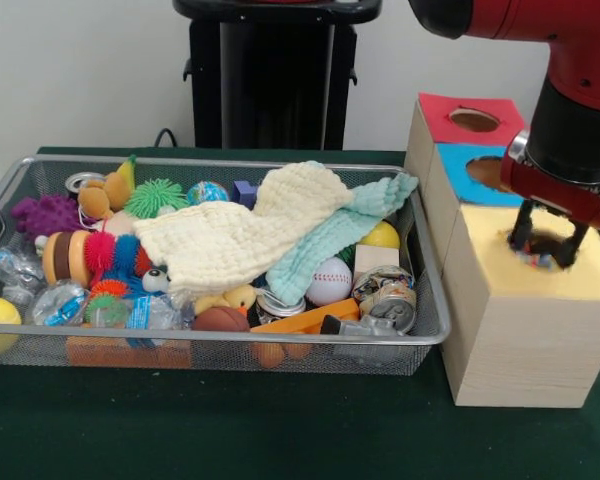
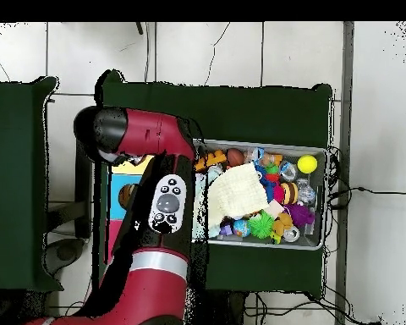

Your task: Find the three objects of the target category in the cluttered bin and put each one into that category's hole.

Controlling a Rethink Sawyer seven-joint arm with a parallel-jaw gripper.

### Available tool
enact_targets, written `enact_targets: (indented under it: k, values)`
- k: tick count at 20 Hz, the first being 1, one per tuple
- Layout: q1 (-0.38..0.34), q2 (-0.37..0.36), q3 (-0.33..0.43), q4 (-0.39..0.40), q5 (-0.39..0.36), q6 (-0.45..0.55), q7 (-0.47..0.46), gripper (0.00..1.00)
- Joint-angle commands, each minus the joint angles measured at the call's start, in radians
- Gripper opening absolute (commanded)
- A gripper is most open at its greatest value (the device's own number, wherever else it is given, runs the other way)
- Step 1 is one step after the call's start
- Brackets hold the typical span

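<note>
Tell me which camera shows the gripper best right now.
The front view. There the gripper hangs over the hole in the yellow-topped box, its fingers apart and something multicoloured between their tips. In the overhead view the red arm covers the boxes, so the gripper is hidden.

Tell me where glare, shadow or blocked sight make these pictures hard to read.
Front view: even light, no strong glare; the end effector sits over the yellow box's hole, hiding most of it, and the cream cloth covers the bin's middle. Overhead view: the red arm hides the boxes.
</note>
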Motion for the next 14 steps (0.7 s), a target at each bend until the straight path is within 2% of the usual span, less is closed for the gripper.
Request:
enact_targets:
  k: [1,5,14]
  values:
    - [-0.034,-0.098,0.059,-0.005,0.014,0.128,0.113,0.0]
    - [-0.037,-0.099,0.062,0.004,0.019,0.1,0.12,0.0]
    - [-0.046,-0.073,0.065,-0.042,0.009,0.122,0.13,0.0]
